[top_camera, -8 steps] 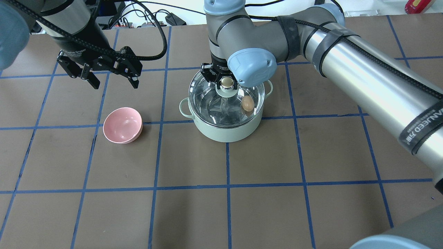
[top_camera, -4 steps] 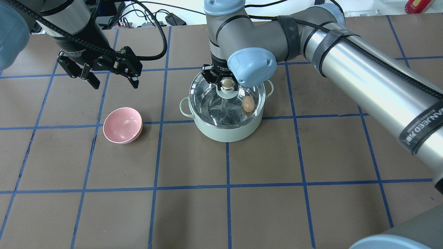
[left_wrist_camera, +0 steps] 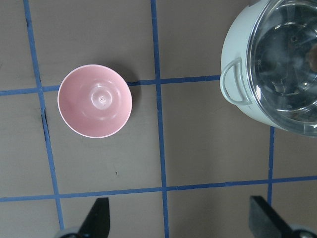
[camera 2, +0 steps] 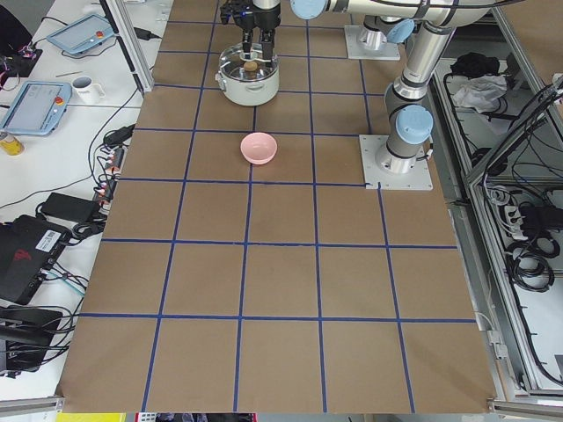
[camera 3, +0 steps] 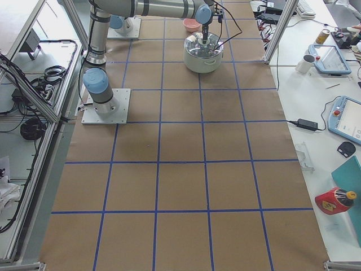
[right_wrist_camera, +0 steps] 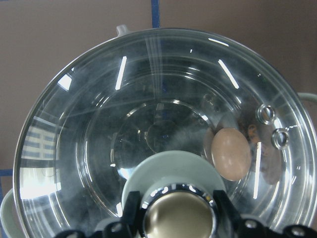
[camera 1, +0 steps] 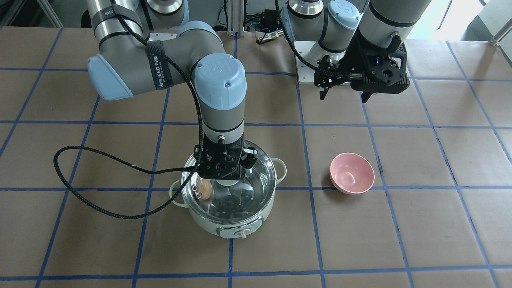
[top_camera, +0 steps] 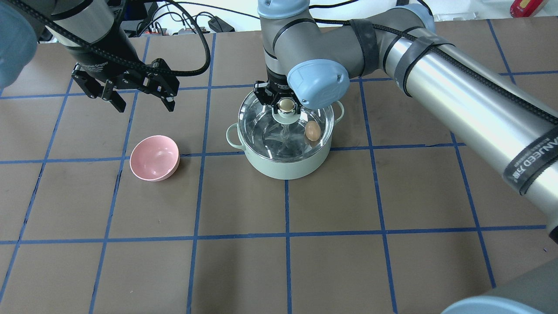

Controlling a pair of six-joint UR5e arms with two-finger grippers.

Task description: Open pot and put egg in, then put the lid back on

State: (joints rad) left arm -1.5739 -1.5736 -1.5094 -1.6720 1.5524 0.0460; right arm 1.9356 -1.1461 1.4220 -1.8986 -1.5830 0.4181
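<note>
- The right gripper (top_camera: 285,104) points straight down over the pot (top_camera: 285,168), and its two fingers (right_wrist_camera: 132,208) are pressed on both sides of the beige knob (right_wrist_camera: 178,218), so it is pinching the lid (top_camera: 268,128) by this knob.
- The lid is directly under this gripper and seems to sit flat on the rim of the pot.
- The egg (top_camera: 312,130) lies inside the pot, under the glass, a little below the right gripper and just beside the knob, on the robot's right side of it.
- The left gripper (top_camera: 144,106) hangs above the table (top_camera: 348,196), well apart from the pot, with its fingers (left_wrist_camera: 99,218) spread wide and nothing between them.
- A pink bowl (top_camera: 154,157) stands on the table below the left gripper, to one side of the pot.
</note>
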